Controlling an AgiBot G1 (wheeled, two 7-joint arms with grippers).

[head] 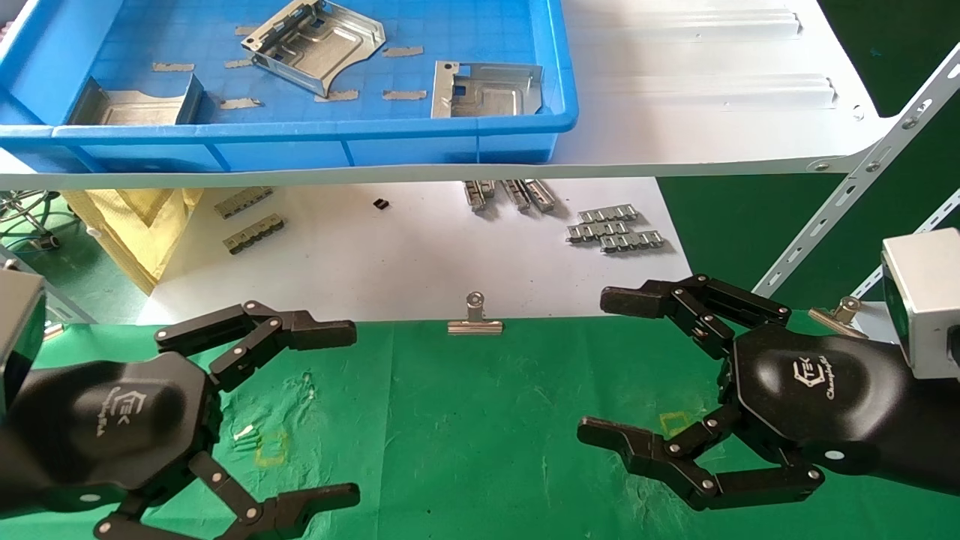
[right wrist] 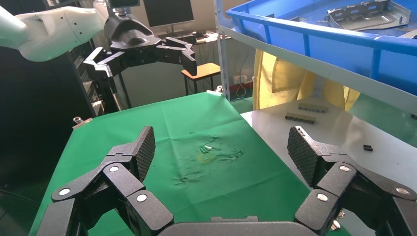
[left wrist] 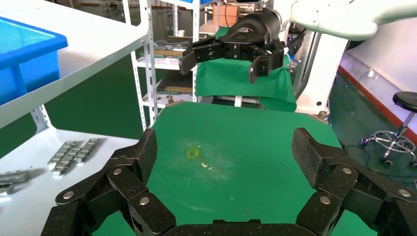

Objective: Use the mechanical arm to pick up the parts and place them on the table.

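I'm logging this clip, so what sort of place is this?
Probably a factory or workshop bench: silvery stamped sheet-metal plates in a blue plastic tray on a white sheet-metal shelf, above a green cloth table.

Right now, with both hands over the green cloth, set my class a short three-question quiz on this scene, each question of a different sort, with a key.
1. How many parts lie in the blue tray?
2. True or false: the right hand holds a part.
3. Where is the binder clip? A) in the tray B) at the far edge of the green cloth, between the hands C) in the left hand

Key
1. Three.
2. False; both hands are open and hold nothing.
3. B
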